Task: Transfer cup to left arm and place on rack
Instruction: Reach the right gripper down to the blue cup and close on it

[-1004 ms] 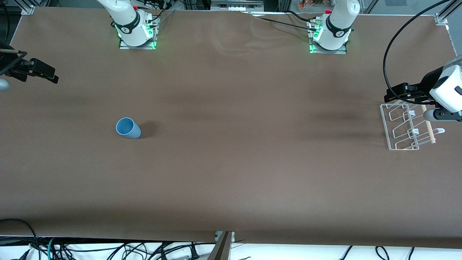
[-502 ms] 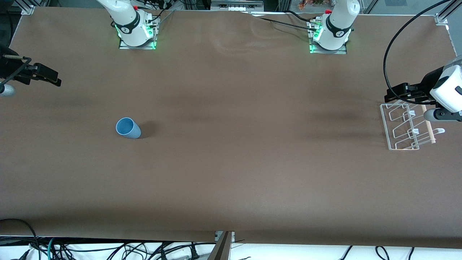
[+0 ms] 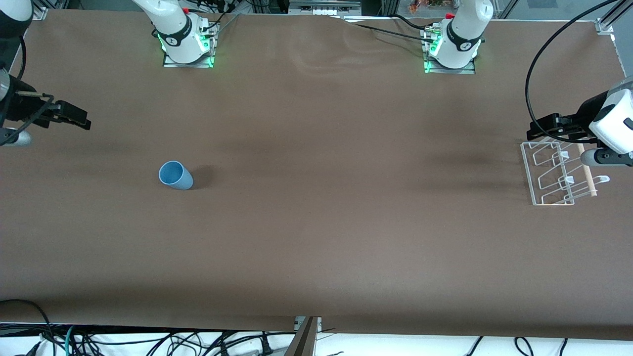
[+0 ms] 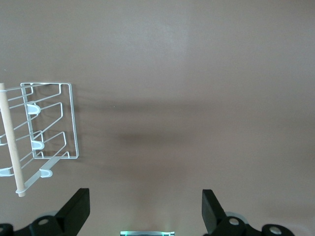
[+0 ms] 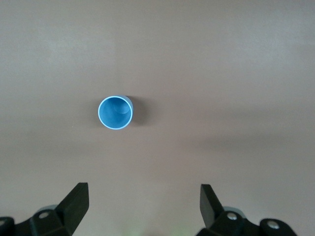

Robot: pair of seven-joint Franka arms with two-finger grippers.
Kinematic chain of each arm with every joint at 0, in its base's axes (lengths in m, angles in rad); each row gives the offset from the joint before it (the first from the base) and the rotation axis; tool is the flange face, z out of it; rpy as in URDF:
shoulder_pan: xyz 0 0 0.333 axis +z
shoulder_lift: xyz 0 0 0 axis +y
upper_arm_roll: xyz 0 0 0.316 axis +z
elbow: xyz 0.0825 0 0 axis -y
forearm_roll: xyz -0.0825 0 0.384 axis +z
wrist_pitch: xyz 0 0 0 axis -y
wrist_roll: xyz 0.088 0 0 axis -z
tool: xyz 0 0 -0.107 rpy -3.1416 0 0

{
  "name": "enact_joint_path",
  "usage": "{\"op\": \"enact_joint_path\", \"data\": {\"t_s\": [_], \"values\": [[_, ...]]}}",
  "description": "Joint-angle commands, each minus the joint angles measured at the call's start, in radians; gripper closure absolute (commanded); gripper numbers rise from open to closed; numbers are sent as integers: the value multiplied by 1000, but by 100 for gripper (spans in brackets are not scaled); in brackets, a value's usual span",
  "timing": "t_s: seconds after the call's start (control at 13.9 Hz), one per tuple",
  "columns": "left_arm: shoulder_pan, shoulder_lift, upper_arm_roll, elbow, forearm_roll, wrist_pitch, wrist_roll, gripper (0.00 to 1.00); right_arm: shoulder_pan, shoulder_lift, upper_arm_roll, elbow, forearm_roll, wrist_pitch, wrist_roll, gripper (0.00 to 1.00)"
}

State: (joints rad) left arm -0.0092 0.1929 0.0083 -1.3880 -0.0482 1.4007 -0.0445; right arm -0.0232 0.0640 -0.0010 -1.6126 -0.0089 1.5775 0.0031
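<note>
The light blue cup point(image 3: 175, 175) stands upright and alone on the brown table toward the right arm's end; it also shows in the right wrist view point(image 5: 115, 112), mouth up. My right gripper point(image 3: 79, 120) is open and empty, in the air over the table's edge at that end, apart from the cup. The wire rack point(image 3: 556, 173) with its pale wooden rod sits at the left arm's end and shows in the left wrist view point(image 4: 49, 130). My left gripper point(image 3: 536, 129) is open and empty, hovering by the rack's edge.
The brown table cover point(image 3: 316, 222) is bare between the cup and the rack. The two arm bases point(image 3: 188, 44) point(image 3: 452, 49) stand at the table's edge farthest from the front camera. A long black cable point(image 3: 536, 64) loops above the rack's end.
My right gripper has moved a little inward over the table, closer to the cup's side. The left arm, the cup and the rack have not moved.
</note>
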Motion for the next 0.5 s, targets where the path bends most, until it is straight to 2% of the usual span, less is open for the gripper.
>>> {"op": "enact_joint_path", "data": {"t_s": [0.0, 0.22, 0.43], "values": [[2, 14, -2, 27, 21, -3, 26, 0, 34, 40, -5, 13, -16, 13, 14, 0], [3, 14, -1, 27, 19, -3, 26, 0, 84, 121, -4, 8, -28, -16, 15, 0], [2, 14, -1, 27, 21, -3, 23, 0, 94, 187, -4, -7, -56, 70, 20, 0]]}}
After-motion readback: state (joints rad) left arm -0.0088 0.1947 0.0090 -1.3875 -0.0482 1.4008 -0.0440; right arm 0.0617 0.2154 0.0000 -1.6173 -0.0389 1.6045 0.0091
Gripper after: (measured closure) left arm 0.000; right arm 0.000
